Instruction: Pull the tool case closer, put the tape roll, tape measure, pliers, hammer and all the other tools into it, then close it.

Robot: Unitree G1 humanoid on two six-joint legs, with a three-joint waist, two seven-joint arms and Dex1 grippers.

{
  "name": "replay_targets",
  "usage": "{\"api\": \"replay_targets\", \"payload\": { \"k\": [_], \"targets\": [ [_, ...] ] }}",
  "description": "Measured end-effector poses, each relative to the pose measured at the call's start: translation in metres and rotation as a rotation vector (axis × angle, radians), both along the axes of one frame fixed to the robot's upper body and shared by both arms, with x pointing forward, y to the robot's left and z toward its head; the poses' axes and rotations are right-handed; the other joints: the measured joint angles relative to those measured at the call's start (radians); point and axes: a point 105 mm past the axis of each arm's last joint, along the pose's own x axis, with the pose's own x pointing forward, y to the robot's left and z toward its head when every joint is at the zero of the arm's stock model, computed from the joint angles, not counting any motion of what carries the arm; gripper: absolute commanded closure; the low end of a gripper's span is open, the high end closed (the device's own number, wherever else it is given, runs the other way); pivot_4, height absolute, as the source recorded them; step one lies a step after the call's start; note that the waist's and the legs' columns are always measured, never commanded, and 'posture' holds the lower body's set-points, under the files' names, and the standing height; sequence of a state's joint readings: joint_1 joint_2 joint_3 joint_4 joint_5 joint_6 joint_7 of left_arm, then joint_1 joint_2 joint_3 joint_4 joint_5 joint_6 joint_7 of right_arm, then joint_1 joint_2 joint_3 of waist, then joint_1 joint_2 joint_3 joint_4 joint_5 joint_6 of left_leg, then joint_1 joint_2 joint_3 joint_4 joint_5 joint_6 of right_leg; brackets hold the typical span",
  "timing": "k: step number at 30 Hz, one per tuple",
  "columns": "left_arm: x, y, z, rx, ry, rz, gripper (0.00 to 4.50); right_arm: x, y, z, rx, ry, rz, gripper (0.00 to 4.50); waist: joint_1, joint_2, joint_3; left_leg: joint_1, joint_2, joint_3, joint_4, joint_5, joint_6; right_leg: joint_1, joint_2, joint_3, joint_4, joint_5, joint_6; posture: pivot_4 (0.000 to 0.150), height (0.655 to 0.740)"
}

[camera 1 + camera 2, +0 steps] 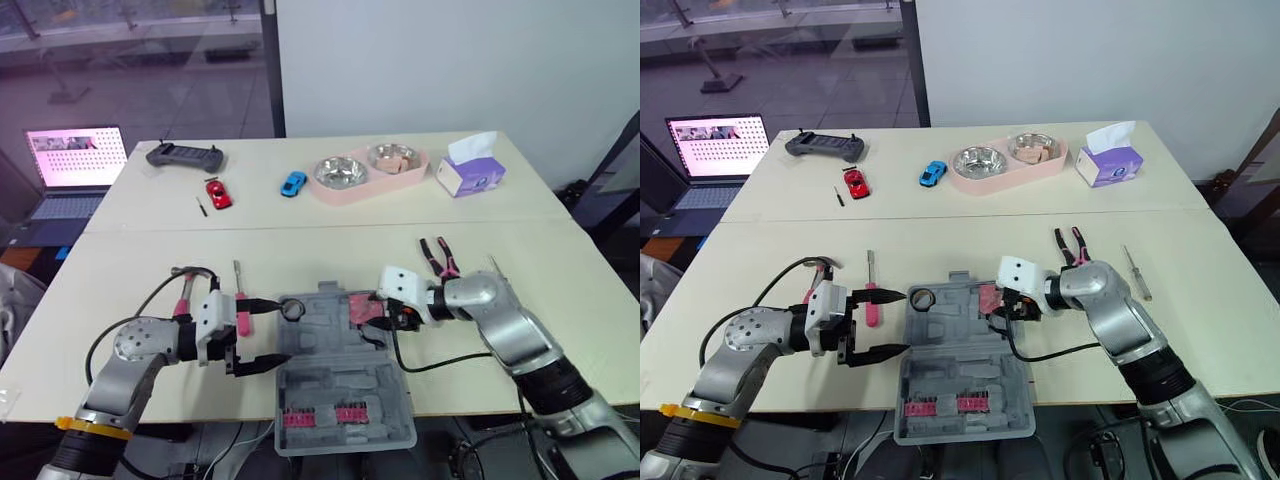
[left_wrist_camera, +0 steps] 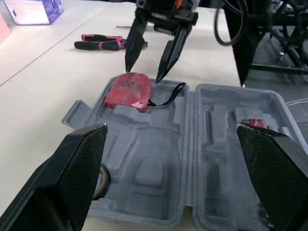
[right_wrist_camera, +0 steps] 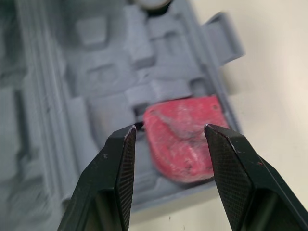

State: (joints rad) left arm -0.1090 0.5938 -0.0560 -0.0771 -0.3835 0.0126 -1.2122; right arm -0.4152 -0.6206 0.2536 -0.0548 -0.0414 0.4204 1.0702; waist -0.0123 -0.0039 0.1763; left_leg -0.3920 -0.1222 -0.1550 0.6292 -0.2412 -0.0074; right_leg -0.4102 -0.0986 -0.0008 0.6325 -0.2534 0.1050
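At nine o'clock from the open tool case, the hammer lies on the surface, partly hidden behind the left arm. Just beside it, at about ten o'clock, is a pink-handled screwdriver. Both are outside the case and within easy reach of that arm, so they look like its next candidates.

The left gripper hovers at the case's left edge, spread wide and holding nothing. My guess is that it waits there either to steady the case or to turn toward the two tools beside it.

The case lies flat, both halves face up, and its near half seems to jut past the surface's near edge. The tape roll rests in the ten o'clock corner of the far half. The red tape measure lies in the moulded recess at the one o'clock corner, its black strap trailing toward the hinge.

The right gripper points down over the tape measure. It is open about as wide as the tape measure, its tips just above the body, and it grips nothing. That stance suits either seating the tape measure deeper in the recess or lifting clear of it.

At one o'clock beyond the case, the pliers lie on the surface, near the right forearm. A second screwdriver lies further out, at about two o'clock. With four tools yet to be stowed, the job looks less than half done, and the lid is not ready to close.
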Motion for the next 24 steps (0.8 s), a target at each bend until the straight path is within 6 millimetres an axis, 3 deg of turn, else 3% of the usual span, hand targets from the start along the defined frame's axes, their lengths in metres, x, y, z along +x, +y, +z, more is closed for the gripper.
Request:
{"api": "replay_targets", "payload": {
  "k": [8, 17, 24],
  "targets": [
    [0.0, 0.0, 0.0, -0.003, 0.0, 0.017, 0.0, 0.007, -0.008, -0.006, 0.079, 0.004, -0.054, 2.2, 0.002, 0.0, 0.0, 0.0, 0.0, 0.0, 0.0, 0.0, 0.0, 0.0, 0.0, 0.0, 0.0, 0.0, 0.0, 0.15, 0.74],
    [0.0, -0.006, 0.008, -0.009, 0.0, 0.025, 0.0, 0.017, -0.016, -0.019, 0.034, 0.051, -0.137, 2.2, 0.004, -0.001, -0.004, 0.002, 0.0, 0.0, 0.001, 0.0, 0.0, 0.003, 0.0, 0.0, 0.0, 0.0, 0.0, 0.15, 0.74],
    [0.0, -0.006, 0.011, -0.006, 0.013, 0.028, 0.0, 0.012, -0.018, -0.032, -0.018, 0.126, -0.157, 2.2, 0.005, -0.004, -0.016, 0.003, 0.0, 0.0, 0.0, 0.0, 0.001, 0.004, 0.0, 0.0, -0.001, 0.0, 0.0, 0.15, 0.74]
  ]
}}
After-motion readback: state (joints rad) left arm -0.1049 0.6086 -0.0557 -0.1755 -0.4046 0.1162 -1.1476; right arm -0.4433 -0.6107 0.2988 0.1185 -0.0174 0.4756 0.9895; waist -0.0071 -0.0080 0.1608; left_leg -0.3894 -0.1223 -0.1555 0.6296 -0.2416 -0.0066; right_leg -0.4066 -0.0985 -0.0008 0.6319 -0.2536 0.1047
